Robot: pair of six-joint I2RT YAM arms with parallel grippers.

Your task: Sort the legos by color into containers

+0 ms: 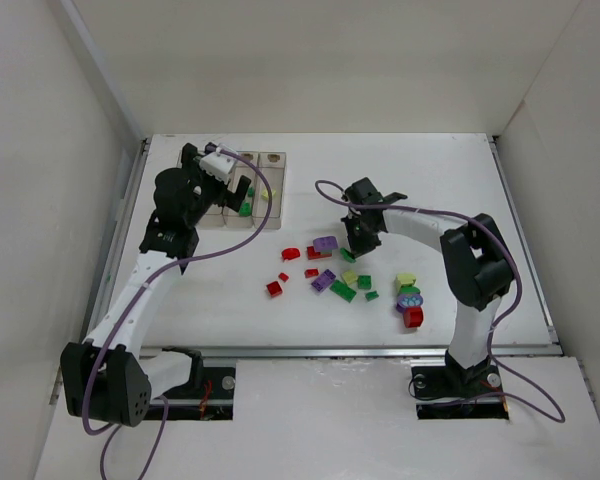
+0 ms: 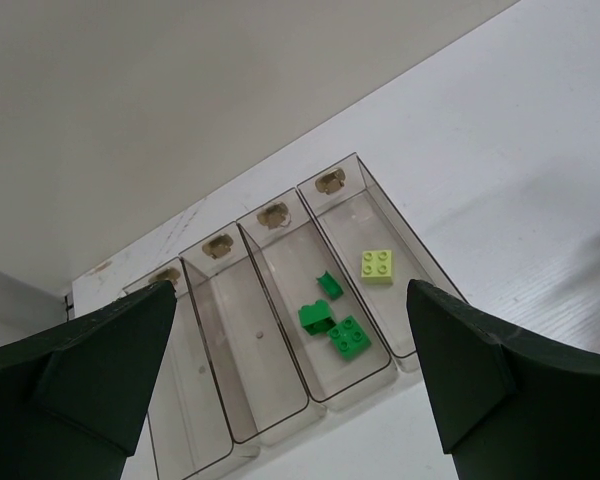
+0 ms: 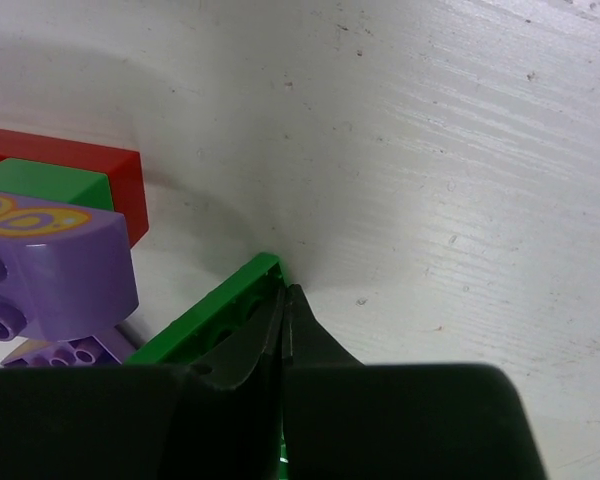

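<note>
The four joined clear containers (image 1: 272,160) stand at the back left. In the left wrist view, the third bin (image 2: 280,290) holds three green legos (image 2: 348,336) and the fourth bin (image 2: 400,225) holds one pale yellow lego (image 2: 379,265). The two left bins look empty. My left gripper (image 1: 228,180) hovers over the bins, open and empty (image 2: 290,385). My right gripper (image 1: 354,246) is down in the loose pile. It is shut (image 3: 283,295) on the thin wall of a green lego (image 3: 205,325), one finger inside its hollow underside. A purple lego (image 3: 55,270) and a red lego (image 3: 75,160) lie beside it.
Loose legos lie mid-table: red (image 1: 274,288), purple (image 1: 323,280), green (image 1: 342,291), pale yellow (image 1: 407,280), and a small stack (image 1: 412,305) to the right. White walls enclose the table on the left, back and right.
</note>
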